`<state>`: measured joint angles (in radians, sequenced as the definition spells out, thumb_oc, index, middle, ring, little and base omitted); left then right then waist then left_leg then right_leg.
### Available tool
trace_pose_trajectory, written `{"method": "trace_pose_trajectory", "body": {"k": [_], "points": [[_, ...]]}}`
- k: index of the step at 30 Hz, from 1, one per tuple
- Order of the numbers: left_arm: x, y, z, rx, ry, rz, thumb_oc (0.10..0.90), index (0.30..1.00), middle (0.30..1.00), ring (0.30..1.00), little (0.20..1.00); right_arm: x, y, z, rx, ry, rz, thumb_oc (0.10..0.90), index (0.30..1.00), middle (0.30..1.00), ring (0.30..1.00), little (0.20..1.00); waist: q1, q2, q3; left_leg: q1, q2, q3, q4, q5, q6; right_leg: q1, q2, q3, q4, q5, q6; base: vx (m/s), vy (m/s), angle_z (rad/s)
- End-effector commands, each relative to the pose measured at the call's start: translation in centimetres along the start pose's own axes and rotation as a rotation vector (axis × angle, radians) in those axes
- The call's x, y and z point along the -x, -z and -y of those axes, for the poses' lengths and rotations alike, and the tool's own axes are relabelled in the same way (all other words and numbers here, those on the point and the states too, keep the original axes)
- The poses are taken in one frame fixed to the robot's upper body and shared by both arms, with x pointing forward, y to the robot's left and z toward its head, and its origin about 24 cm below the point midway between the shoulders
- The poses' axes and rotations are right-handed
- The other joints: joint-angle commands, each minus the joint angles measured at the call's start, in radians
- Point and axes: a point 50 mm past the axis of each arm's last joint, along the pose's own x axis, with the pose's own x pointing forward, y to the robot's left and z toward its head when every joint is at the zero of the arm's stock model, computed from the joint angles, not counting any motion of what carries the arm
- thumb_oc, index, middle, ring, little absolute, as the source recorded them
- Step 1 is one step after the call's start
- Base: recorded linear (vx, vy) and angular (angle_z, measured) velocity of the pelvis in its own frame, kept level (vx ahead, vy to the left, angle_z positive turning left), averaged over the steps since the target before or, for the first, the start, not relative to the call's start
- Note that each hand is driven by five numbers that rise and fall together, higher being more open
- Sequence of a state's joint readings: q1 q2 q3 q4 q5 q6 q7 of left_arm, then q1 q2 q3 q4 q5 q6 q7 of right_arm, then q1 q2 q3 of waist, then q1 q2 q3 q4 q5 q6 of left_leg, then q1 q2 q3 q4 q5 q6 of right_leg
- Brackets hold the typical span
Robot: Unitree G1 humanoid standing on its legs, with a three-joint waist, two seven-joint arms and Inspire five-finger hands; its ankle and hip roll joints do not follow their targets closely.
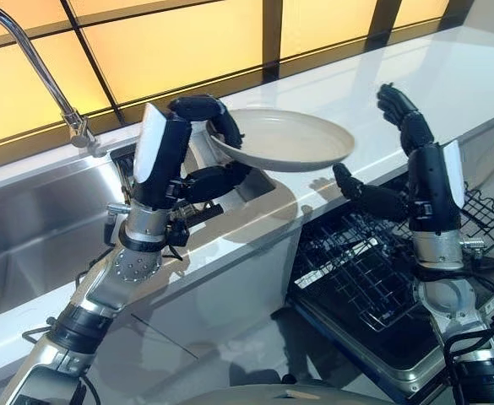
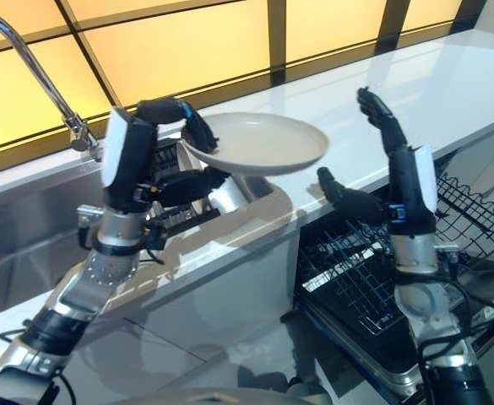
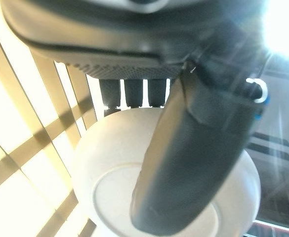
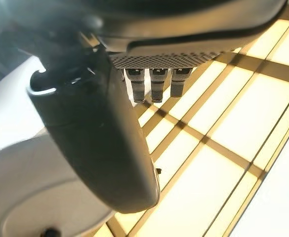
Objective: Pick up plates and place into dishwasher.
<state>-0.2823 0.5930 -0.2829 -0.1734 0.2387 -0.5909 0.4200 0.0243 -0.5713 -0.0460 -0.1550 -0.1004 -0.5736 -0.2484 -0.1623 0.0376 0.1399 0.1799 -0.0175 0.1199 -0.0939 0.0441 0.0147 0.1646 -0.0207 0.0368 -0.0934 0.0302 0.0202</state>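
While it is carried, plate: the round cream-white ceramic plate (image 1: 285, 139) hangs in the air above the front edge of the glossy white bench (image 1: 449, 76), nearly level, between the two arms.
Left robot hand: the dark left robot hand (image 1: 204, 148) is clamped on the plate's rim, fingers curled over the top edge and thumb underneath, as the left wrist view confirms.
Right robot hand: the dark right robot hand (image 1: 399, 152) stands just beside the plate's far rim, spread wide and holding nothing, fingers up and thumb reaching toward the plate.
Dishwasher: the black wire dishwasher rack (image 1: 356, 261) is pulled out below and to the robot's right of the plate.
Sink: a stainless steel sink (image 1: 35, 236) with a curved chrome tap (image 1: 35, 59) lies to the left.
Step in hand, as I judge it: a transfer or direct lowering into the rack.
Doing it well: keep the plate level, let the receiving grip close fully on the rim before the left lets go, then tip it upright between the tines.
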Motion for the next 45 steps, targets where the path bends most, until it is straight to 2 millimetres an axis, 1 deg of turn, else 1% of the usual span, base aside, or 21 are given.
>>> {"method": "trace_pose_trajectory", "body": {"k": [1,5,8,11,14,16,20,21,22,23,26,30,36,45], "points": [[-4.5,-0.8,-1.0,0.072,-0.105,0.149,0.100,0.300,0.300,0.300,0.200,-3.9,-3.2,1.7,-0.004,0.067,0.257,0.800,0.900,0.900,0.900,0.900,0.012,-0.029,-0.039,0.042,-0.063,-0.010,0.007,-0.198,0.072,0.021,0.093,0.027,0.006,-0.079,0.005,0.00,0.000,0.00],[-5.1,-1.0,-0.6,0.095,-0.089,0.164,0.100,0.300,0.300,0.300,0.200,-4.5,-3.2,1.2,-0.009,0.030,0.262,0.800,0.900,0.900,0.900,0.900,0.012,-0.029,-0.041,0.042,-0.063,-0.010,0.007,-0.198,0.072,0.020,0.094,0.028,0.006,-0.078,0.004,0.00,0.000,0.00],[-5.6,-1.4,-0.1,0.107,-0.062,0.180,0.100,0.300,0.300,0.300,0.200,-5.0,-3.4,1.0,-0.036,-0.004,0.266,0.800,0.900,0.900,0.900,0.900,0.011,-0.029,-0.042,0.041,-0.062,-0.008,0.007,-0.197,0.070,0.020,0.094,0.026,0.006,-0.078,0.004,0.00,0.000,0.00],[-5.9,-1.5,0.2,0.121,-0.042,0.187,0.100,0.300,0.300,0.300,0.200,-5.6,-3.6,0.9,-0.027,-0.022,0.283,0.800,0.900,0.900,0.900,0.900,0.012,-0.030,-0.043,0.042,-0.061,-0.010,0.007,-0.196,0.069,0.022,0.095,0.025,0.006,-0.077,0.002,0.00,0.000,0.00],[-5.9,-1.5,0.2,0.121,-0.042,0.187,0.100,0.300,0.300,0.300,0.200,-5.6,-3.6,0.9,-0.027,-0.022,0.283,0.800,0.900,0.900,0.900,0.900,0.012,-0.030,-0.043,0.042,-0.061,-0.010,0.007,-0.196,0.069,0.022,0.095,0.025,0.006,-0.077,0.002,0.00,0.000,0.00],[-6.2,-1.3,0.7,0.130,-0.005,0.167,0.100,0.300,0.300,0.300,0.200,-6.1,-4.1,1.0,-0.018,-0.027,0.311,0.800,0.900,0.900,0.900,0.900,0.012,-0.031,-0.047,0.041,-0.061,-0.011,0.007,-0.197,0.068,0.021,0.096,0.025,0.006,-0.077,0.001,0.00,0.000,0.00],[-5.9,-0.7,1.1,0.119,0.020,0.132,0.100,0.300,0.300,0.300,0.200,-6.3,-4.5,1.1,-0.007,-0.035,0.340,0.800,0.900,0.900,0.900,0.900,0.012,-0.032,-0.050,0.040,-0.061,-0.009,0.007,-0.197,0.069,0.021,0.097,0.026,0.006,-0.078,0.001,0.00,0.000,0.00],[-5.8,-0.5,1.2,0.111,0.027,0.121,0.100,0.300,0.300,0.300,0.200,-6.4,-4.6,1.2,-0.008,-0.033,0.348,0.712,0.825,0.825,0.825,0.812,0.012,-0.032,-0.050,0.040,-0.060,-0.008,0.007,-0.196,0.068,0.020,0.098,0.026,0.006,-0.078,0.001,0.00,0.000,0.00],[-5.8,-0.4,1.2,0.111,0.030,0.113,0.100,0.300,0.300,0.300,0.200,-6.4,-4.7,1.2,-0.009,-0.032,0.352,0.567,0.700,0.700,0.700,0.667,0.012,-0.032,-0.051,0.040,-0.060,-0.008,0.007,-0.196,0.068,0.020,0.098,0.027,0.006,-0.078,0.001,0.00,0.000,0.00],[-5.5,0.2,1.5,0.100,0.047,0.075,0.100,0.300,0.300,0.300,0.200,-6.7,-5.0,1.5,-0.012,-0.024,0.372,0.100,0.300,0.300,0.300,0.200,0.012,-0.032,-0.053,0.040,-0.060,-0.007,0.007,-0.195,0.068,0.020,0.099,0.027,0.006,-0.078,0.000,0.00,0.000,0.00],[-5.4,0.5,1.6,0.095,0.052,0.061,0.100,0.300,0.300,0.300,0.200,-6.7,-5.1,1.5,-0.011,-0.025,0.377,0.100,0.300,0.300,0.300,0.200,0.012,-0.032,-0.053,0.039,-0.060,-0.006,0.007,-0.195,0.068,0.020,0.099,0.028,0.006,-0.077,0.000,0.00,0.000,0.00],[-4.7,2.0,1.9,0.069,0.069,-0.020,0.100,0.300,0.300,0.300,0.200,-6.9,-5.1,1.6,-0.020,-0.026,0.379,0.100,0.300,0.300,0.300,0.200,0.011,-0.032,-0.056,0.039,-0.058,-0.001,0.007,-0.194,0.068,0.018,0.100,0.027,0.006,-0.077,0.000,0.00,0.000,0.00],[-4.0,3.3,1.9,0.050,0.066,-0.072,0.100,0.300,0.300,0.300,0.200,-6.9,-5.0,1.9,-0.031,-0.019,0.364,0.100,0.300,0.300,0.300,0.200,0.008,-0.032,-0.062,0.039,-0.056,0.007,0.007,-0.192,0.066,0.017,0.099,0.028,0.006,-0.078,0.001,0.00,0.000,0.00],[-4.2,2.9,1.9,0.042,0.054,-0.047,0.100,0.300,0.300,0.300,0.200,-6.9,-4.7,1.9,-0.032,-0.011,0.353,0.100,0.300,0.300,0.300,0.200,0.006,-0.031,-0.061,0.039,-0.056,0.004,0.007,-0.190,0.065,0.018,0.099,0.028,0.006,-0.077,0.000,0.00,0.000,0.00]]}}
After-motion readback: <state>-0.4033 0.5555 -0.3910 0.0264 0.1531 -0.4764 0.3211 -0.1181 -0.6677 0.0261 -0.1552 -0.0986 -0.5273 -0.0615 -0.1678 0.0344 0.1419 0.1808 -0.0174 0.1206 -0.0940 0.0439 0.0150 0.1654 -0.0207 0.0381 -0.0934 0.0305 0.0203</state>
